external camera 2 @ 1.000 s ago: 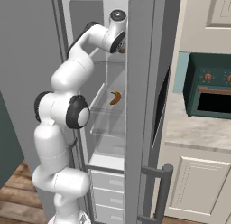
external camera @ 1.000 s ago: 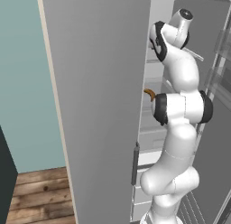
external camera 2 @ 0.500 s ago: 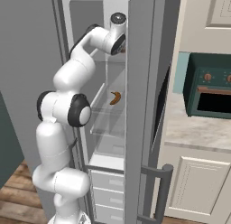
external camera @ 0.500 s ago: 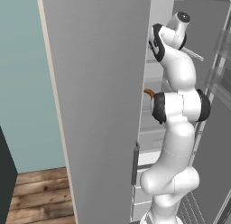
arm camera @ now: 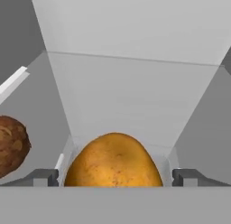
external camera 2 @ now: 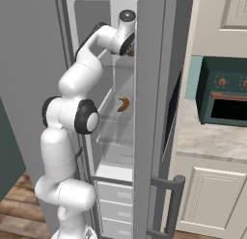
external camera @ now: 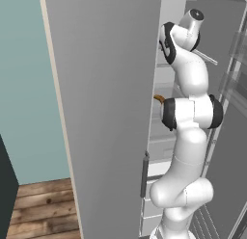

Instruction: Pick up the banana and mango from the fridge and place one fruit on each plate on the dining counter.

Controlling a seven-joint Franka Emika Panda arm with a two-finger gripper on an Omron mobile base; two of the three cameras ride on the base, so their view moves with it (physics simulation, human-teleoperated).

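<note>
Here, mango (arm camera: pixel 113 161) upright between wide pincer (arm camera: pixel 115 177) tips, fridge (external camera 2: pixel 154 112) open

Base views flank the fridge (external camera 2: pixel 154 88); hand view close inside.

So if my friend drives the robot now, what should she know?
End effector: open, up on the top shelf of the fridge, one fingertip on each side of the mango, not shut on it.
Banana: on the glass shelf below.
A brown round thing sits beside the mango; leave it.
Plates: out of sight from here.
Done: fridge open, arm lined up on the mango.
Left: grab the mango, put it on one plate, then come back and put the banana on the other plate.
</note>
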